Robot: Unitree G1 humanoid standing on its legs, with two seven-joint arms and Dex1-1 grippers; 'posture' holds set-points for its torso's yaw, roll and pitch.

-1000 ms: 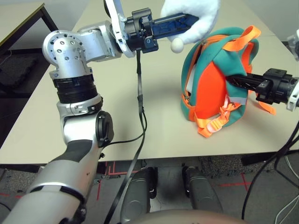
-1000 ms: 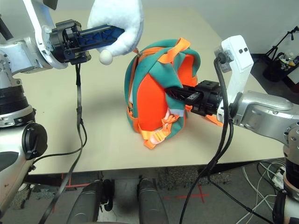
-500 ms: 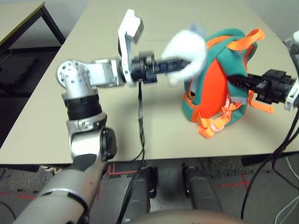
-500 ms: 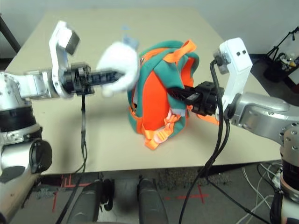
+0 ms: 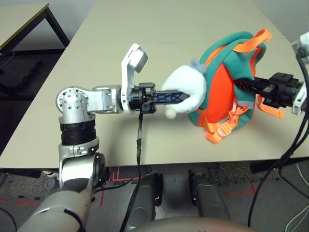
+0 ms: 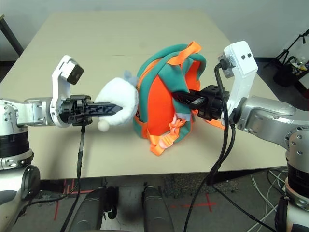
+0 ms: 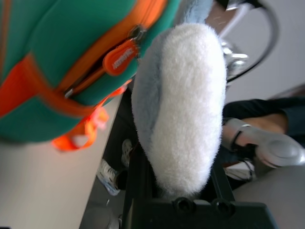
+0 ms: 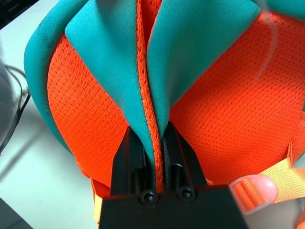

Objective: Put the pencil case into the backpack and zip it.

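The orange and teal backpack stands upright on the table's right half. Pressed against its left side is its grey-white plush charm, and my left gripper is shut on it, the near finger in full view along the plush. The left wrist view shows the charm beside the orange zipper pull on the zipper line. From the right, my right gripper is shut on a teal fold of the backpack with an orange seam. The pencil case is out of view.
A black cable hangs from my left wrist over the table's front edge. Orange straps and a buckle trail at the backpack's base. A dark-legged, light-topped side table stands at far left. Cables hang from my right arm.
My left arm has come down from above the table and now reaches level toward the backpack's left side, carrying the plush charm with it. The right gripper kept its hold on the fold.
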